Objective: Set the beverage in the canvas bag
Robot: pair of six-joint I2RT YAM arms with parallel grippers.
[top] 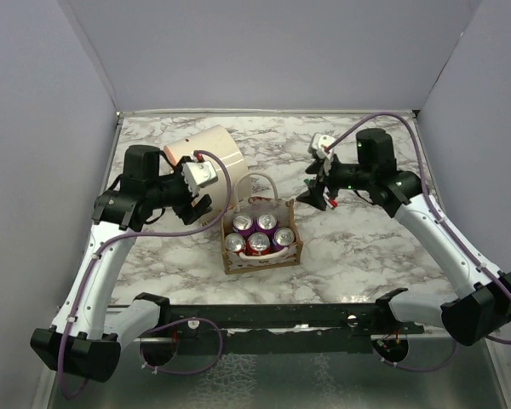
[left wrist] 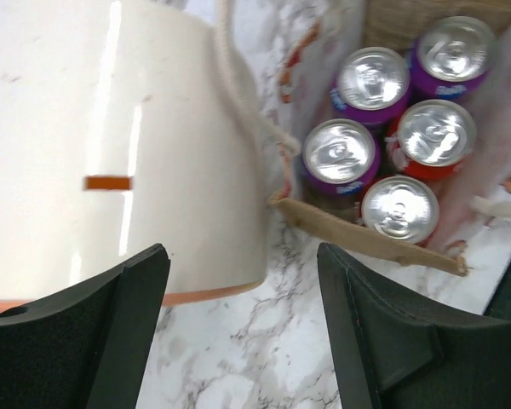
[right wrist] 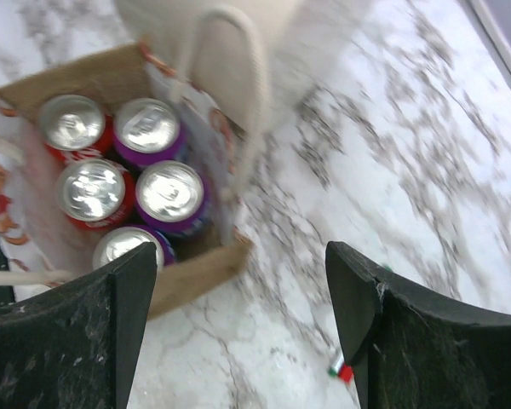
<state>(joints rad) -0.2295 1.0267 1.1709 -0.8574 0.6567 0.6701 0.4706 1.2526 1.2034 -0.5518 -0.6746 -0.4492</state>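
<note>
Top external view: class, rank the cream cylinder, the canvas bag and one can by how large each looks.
Largest, tied: canvas bag and cream cylinder. They look about alike here, so I won't rank them.
Smallest: can, clearly.

The marble desk (top: 366, 247) is carrying a canvas bag (top: 260, 258) between the left jaws and right jaws, with a cream cylinder (top: 217, 149) lying beside the left jaws.

White-shelled left arm (top: 92, 277) and right arm (top: 447, 243), black joints, looping purple cables (top: 228, 181), matte black wedge fingers (left wrist: 85, 341).
</note>
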